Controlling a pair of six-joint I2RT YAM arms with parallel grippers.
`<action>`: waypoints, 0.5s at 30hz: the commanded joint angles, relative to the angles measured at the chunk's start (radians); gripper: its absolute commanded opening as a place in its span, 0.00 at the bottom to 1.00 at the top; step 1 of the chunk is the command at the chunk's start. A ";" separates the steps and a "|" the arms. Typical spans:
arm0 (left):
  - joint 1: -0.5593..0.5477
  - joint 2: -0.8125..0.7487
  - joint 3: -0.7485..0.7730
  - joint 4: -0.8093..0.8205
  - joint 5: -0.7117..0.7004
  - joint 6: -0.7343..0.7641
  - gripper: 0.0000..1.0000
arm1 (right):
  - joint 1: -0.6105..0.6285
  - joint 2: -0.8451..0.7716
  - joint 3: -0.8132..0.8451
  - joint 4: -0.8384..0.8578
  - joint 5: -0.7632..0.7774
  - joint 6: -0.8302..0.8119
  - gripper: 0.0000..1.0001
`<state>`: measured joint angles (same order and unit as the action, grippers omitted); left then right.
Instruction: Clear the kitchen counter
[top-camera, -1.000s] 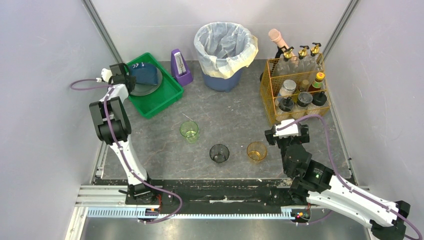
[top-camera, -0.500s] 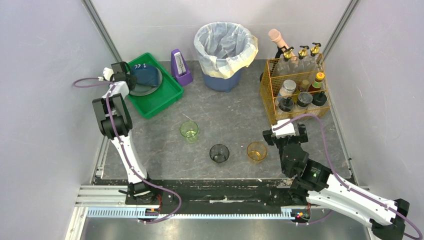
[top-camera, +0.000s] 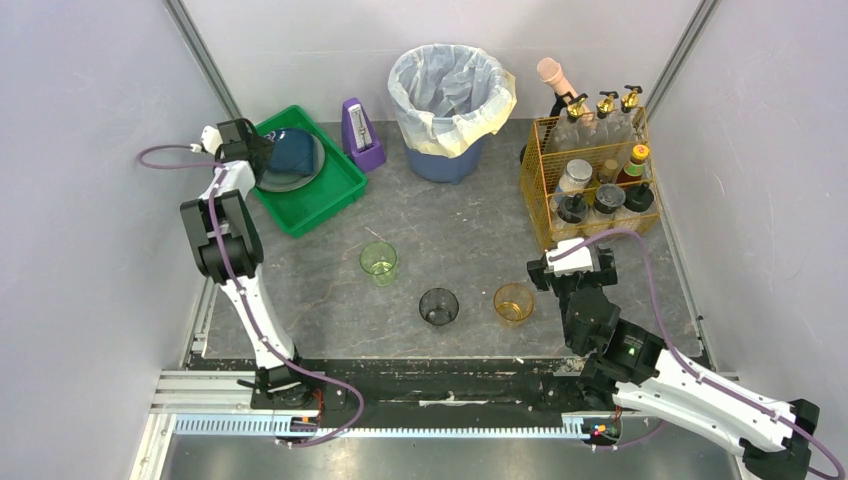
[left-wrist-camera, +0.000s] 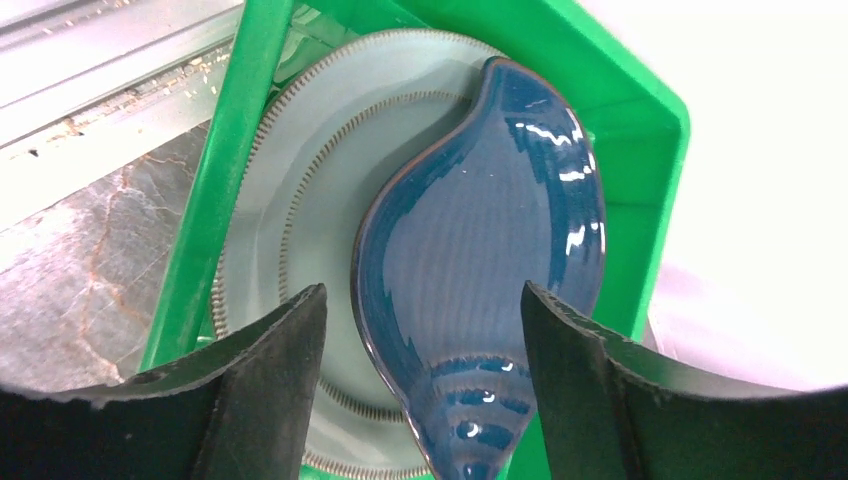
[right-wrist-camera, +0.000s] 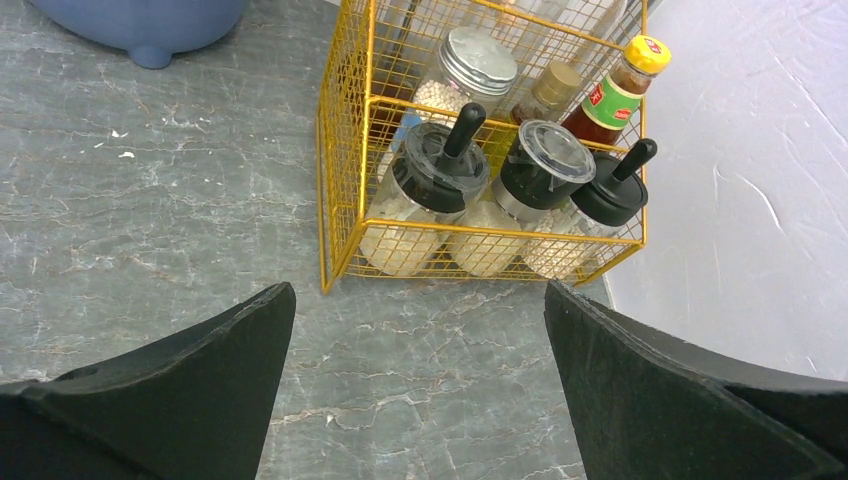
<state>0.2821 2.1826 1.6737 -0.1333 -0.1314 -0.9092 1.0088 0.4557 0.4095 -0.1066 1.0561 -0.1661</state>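
My left gripper hung over the green tray at the far left of the kitchen counter. Its jaws were well apart, straddling the narrow end of the blue shell-shaped dish without touching it, so nothing was held. The dish lay on the grey plate inside the tray. My right gripper was spread wide and empty, facing the yellow wire basket. The counter ran dark and marbled under everything: hard, flat, likely slick, so a nudged cup would slide. Three stood on it: green cup, dark cup, amber cup. Glass or plastic, I couldn't tell from above. I judged them light, maybe fragile, best pinched across one wall at the rim.
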 joint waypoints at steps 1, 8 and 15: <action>-0.003 -0.147 -0.034 0.026 0.001 0.110 0.79 | 0.004 -0.019 0.016 0.018 0.006 0.023 0.98; -0.084 -0.306 -0.121 -0.007 -0.052 0.294 0.92 | 0.004 -0.049 0.028 0.005 -0.024 0.049 0.98; -0.254 -0.513 -0.248 -0.071 -0.176 0.391 1.00 | 0.005 -0.050 0.054 -0.027 -0.077 0.089 0.98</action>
<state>0.1131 1.8015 1.4731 -0.1520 -0.2127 -0.6258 1.0092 0.4107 0.4107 -0.1226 1.0183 -0.1200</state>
